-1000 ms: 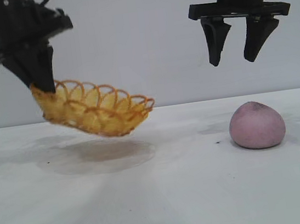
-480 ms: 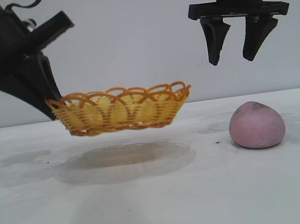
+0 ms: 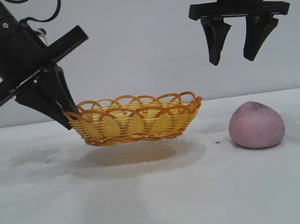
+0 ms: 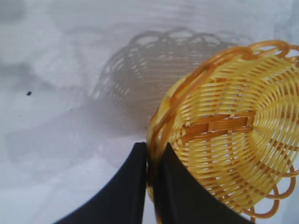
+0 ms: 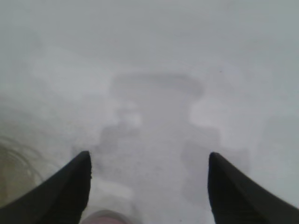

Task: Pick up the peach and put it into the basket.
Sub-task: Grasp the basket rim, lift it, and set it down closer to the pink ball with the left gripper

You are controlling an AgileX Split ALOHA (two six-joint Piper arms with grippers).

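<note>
The yellow wicker basket (image 3: 137, 119) with an orange looped rim hangs level, just above the white table at centre-left. My left gripper (image 3: 68, 116) is shut on its left rim; the left wrist view shows my left gripper (image 4: 152, 154) pinching the basket wall (image 4: 224, 135) between both fingers. The pinkish-purple peach (image 3: 256, 125) sits on the table at the right, apart from the basket. My right gripper (image 3: 237, 56) hangs open and empty high above the peach. In the right wrist view my right gripper (image 5: 149, 161) is spread wide and a sliver of the peach (image 5: 107, 218) shows at the edge.
The white table (image 3: 161, 199) runs across the whole view, with a plain wall behind. The basket's shadow (image 3: 139, 155) lies on the table beneath it.
My left gripper has swung the basket from tilted to level, moved it right towards the peach and lowered it close to the table. The right gripper and the peach have not moved.
</note>
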